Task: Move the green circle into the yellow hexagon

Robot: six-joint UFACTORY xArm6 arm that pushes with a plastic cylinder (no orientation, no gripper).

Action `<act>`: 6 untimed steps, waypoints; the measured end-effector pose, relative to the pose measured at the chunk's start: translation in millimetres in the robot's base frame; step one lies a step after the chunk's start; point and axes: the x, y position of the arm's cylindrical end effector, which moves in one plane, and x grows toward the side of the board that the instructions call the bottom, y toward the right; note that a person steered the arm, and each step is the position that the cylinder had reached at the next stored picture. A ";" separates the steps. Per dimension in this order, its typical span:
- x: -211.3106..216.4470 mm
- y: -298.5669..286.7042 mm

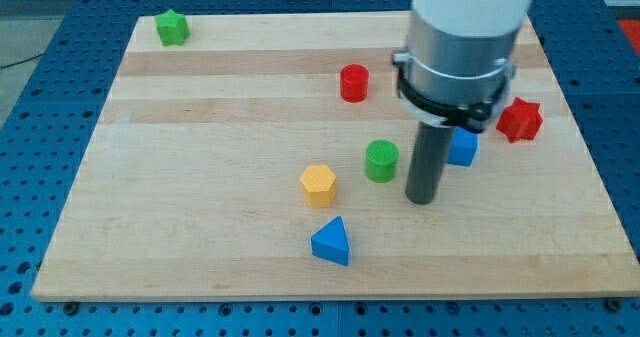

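My tip sits just right of green circle; bare counter btwn circle & yellow hexagon. Blue triangle near, below hexagon. Blue block crowds rod's right, partly hidden. Counter's left half wide open.

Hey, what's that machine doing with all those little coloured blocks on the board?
A robot arm pushes blocks around a wooden board with a dark rod. My tip rests just to the view's right of the green circle, apparently not touching it. The yellow hexagon sits to the circle's lower left, a small gap apart, so the two are not yet together.
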 end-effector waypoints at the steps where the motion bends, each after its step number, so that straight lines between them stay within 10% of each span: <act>1: -15.2 9.6; 6: -35.4 -46.9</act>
